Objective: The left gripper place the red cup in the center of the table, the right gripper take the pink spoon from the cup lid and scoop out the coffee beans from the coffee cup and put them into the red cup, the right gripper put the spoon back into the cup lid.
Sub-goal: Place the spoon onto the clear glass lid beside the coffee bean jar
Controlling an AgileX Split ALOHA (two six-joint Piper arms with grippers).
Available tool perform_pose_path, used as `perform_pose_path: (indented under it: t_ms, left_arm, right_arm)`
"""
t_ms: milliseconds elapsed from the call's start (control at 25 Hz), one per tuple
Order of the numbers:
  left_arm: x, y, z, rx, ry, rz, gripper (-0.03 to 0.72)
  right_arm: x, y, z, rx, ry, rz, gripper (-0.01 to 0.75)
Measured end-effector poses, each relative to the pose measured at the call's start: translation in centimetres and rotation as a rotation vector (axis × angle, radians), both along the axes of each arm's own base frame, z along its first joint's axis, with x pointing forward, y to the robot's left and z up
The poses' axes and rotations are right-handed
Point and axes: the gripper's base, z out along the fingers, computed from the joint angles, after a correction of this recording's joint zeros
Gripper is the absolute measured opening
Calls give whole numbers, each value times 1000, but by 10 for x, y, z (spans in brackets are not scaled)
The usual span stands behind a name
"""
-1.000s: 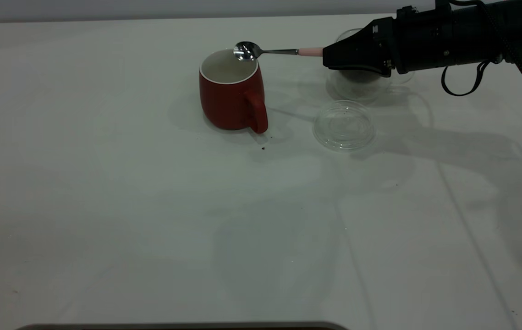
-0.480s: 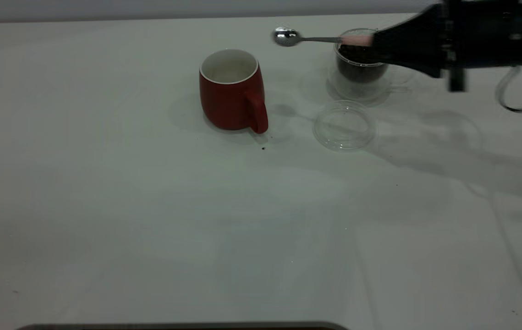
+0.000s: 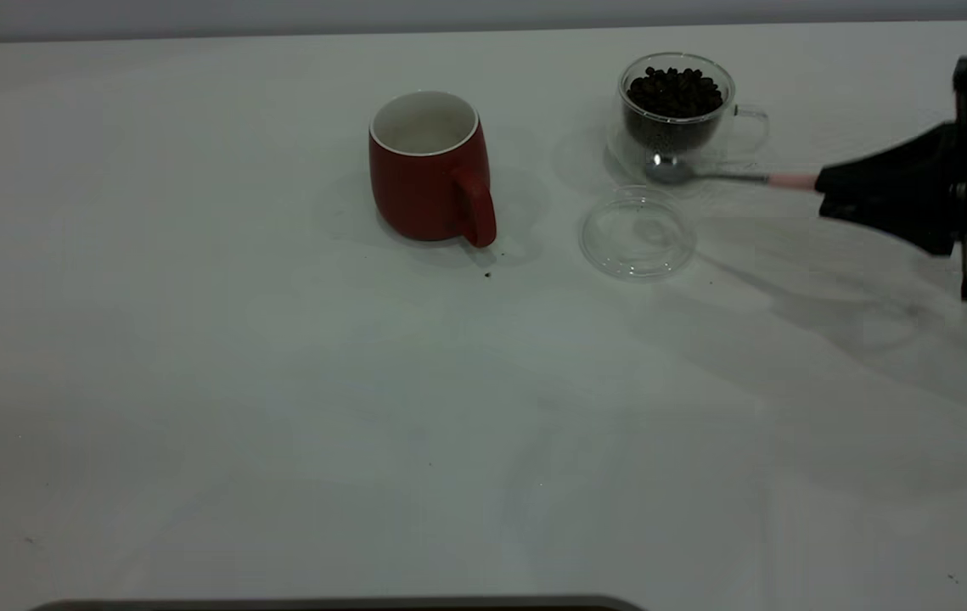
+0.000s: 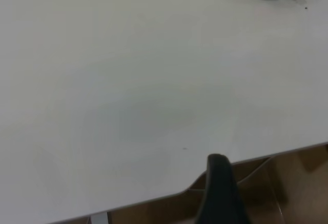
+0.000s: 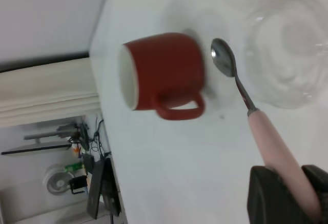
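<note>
Exterior view is showing the right gripper [image 3: 831,188] hanging above the table's [image 3: 279,382] right edge, its fingers clamping the pink handle of the pink spoon [image 3: 721,176]. Spoon is projecting level out of the claw toward the table's middle, its steel bowl hanging between the coffee cup [image 3: 677,106] and the cup lid [image 3: 638,232]. Coffee cup, a clear glass mug filled with dark beans, is standing just beyond the spoon bowl on the far side. Cup lid, a clear shallow disc, is lying flat just nearer the camera than the spoon bowl; whether the spoon is touching either cannot be told. Red cup [image 3: 428,165] is standing upright well beyond the spoon tip, farther from the claw than the lid, handle pointing to the near right. A small dark speck [image 3: 487,274] is lying on the table just beside that handle. Nothing is standing between the claw and the lid.

Right wrist view is showing the fingers [image 5: 271,198] closing around the handle, with the red cup past the spoon bowl.

Left gripper [image 4: 221,193] is sitting parked past the table's edge, well apart from everything; its state cannot be told
</note>
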Motion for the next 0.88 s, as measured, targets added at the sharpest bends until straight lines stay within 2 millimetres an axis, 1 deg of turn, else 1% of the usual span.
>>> perform_pose_path:
  t_ms: [120,280,600,880]
  left_arm:
    - [0,0,0,-1,0,1,586]
    - [0,0,0,-1,0,1,586]
    - [0,0,0,-1,0,1,586]
    - [0,0,0,-1,0,1,586]
  right_arm:
    - [3,-1,-15,6,22,0,111]
    - [6,-1,-29,12,39,1,111]
    - [15,2,-47,16,45,15,111]
    - [27,9,-52,18,34,37,111]
